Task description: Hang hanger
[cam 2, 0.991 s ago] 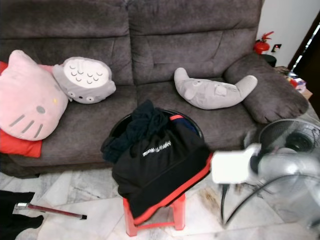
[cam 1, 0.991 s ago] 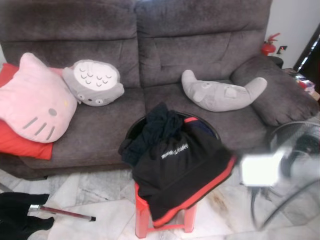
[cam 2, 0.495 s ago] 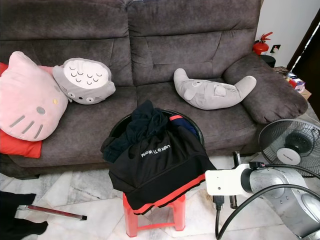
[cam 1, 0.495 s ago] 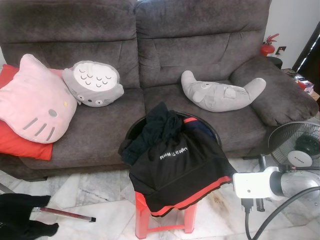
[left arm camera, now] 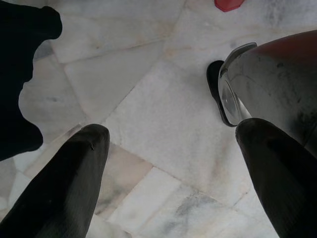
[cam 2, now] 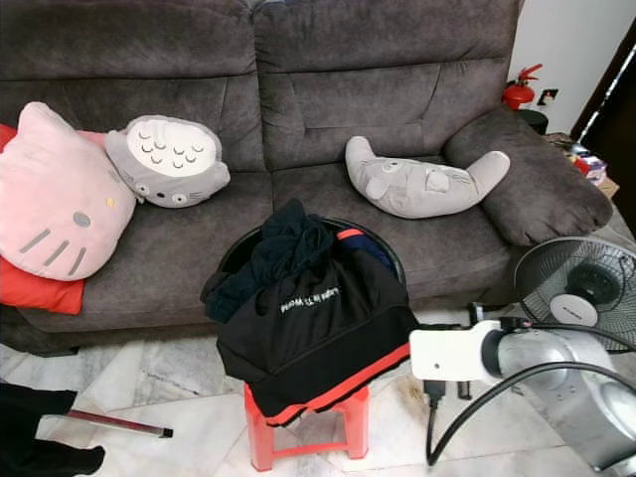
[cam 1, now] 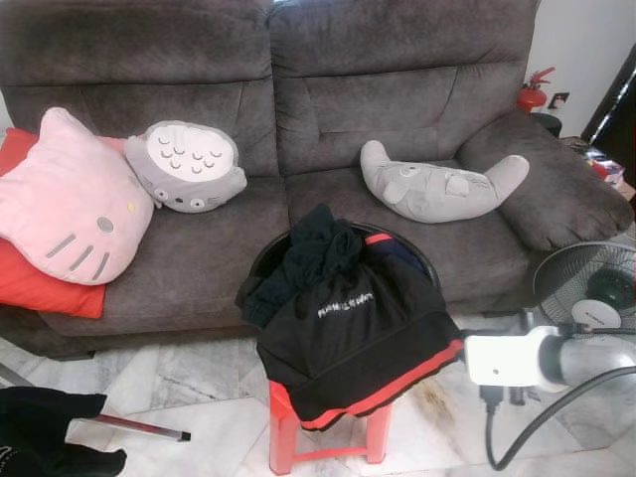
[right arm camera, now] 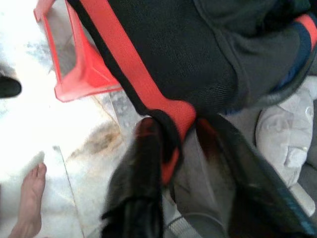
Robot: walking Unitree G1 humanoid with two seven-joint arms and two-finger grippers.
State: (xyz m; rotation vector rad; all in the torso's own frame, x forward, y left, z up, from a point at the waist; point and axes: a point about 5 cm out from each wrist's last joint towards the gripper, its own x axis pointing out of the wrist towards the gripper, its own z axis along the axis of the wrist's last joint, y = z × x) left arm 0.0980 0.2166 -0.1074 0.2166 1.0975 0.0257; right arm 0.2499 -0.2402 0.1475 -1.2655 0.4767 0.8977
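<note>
**A:** Hanger (cam 1: 131,426), if that's what the thin dark-red rod is. It is up above the marble floor (cam 1: 199,378) in front of the sofa's left end. One end runs behind hanging black cloth (cam 1: 45,437), and the whole thing sits well apart from the stool.

**B:** And neither gripper is holding it. The left gripper (left arm camera: 173,129) hangs over bare marble with its two black fingers spread wide and nothing between them. The black cloth shows at the edge of its wrist view.

**A:** Over to the right gripper (right arm camera: 178,129). It's at the red plastic stool (cam 1: 323,442), by the corner nearest the fan.

**B:** A black basket (cam 1: 417,258) on the stool is heaped with dark clothes. A black garment with a red hem (cam 1: 358,338) is draped down over the front.

**A:** In the wrist view the fingers stand apart with the red hem corner between them. The hem lies against one finger, but the picture is blurred, so I can't call a firm pinch.

**B:** Behind all that is the grey sofa (cam 1: 397,89). It carries a pink cat cushion (cam 1: 70,199), a round grey plush (cam 1: 189,164) and a long grey plush (cam 1: 442,184).

**A:** A standing fan (cam 1: 586,288) is on the floor to the right, and a person's bare foot (right arm camera: 27,203) is on the marble near the stool.
</note>
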